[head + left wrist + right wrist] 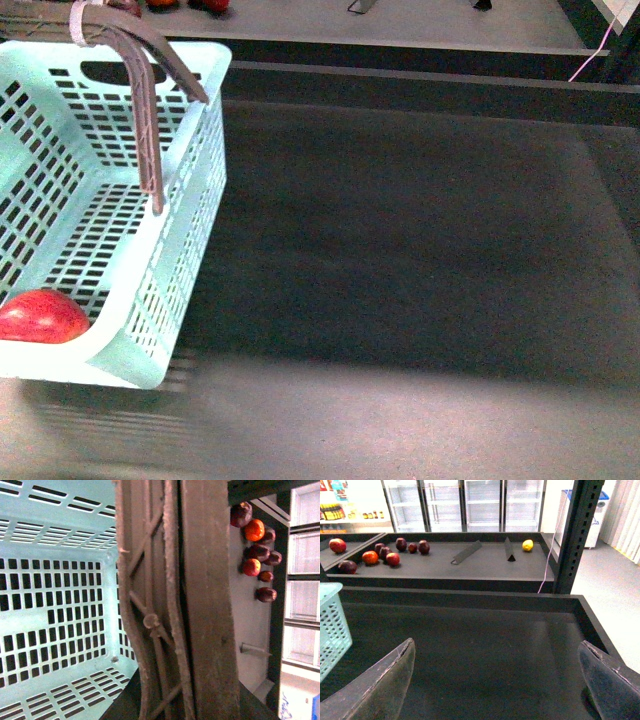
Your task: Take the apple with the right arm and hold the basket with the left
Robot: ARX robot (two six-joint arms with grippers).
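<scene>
The mint-turquoise basket [100,240] stands at the left on the dark table. A glossy red apple [40,317] lies inside it at the near corner. My left gripper [180,150] is shut on the basket's far wall near the right corner, with one ribbed finger inside and one outside. In the left wrist view the left gripper [172,605] fills the middle, with the basket's slotted inside [55,605] beside it. My right gripper [495,680] is open and empty over the bare table, and the basket's corner [332,625] shows far to one side of it. The right gripper is not in the front view.
A raised back shelf [485,565] holds red fruits [370,557], dark purple fruits [424,546], a yellow lemon [527,545] and two dark dividers. A black upright post [572,535] stands at the shelf's right end. The table has a raised rim [470,597].
</scene>
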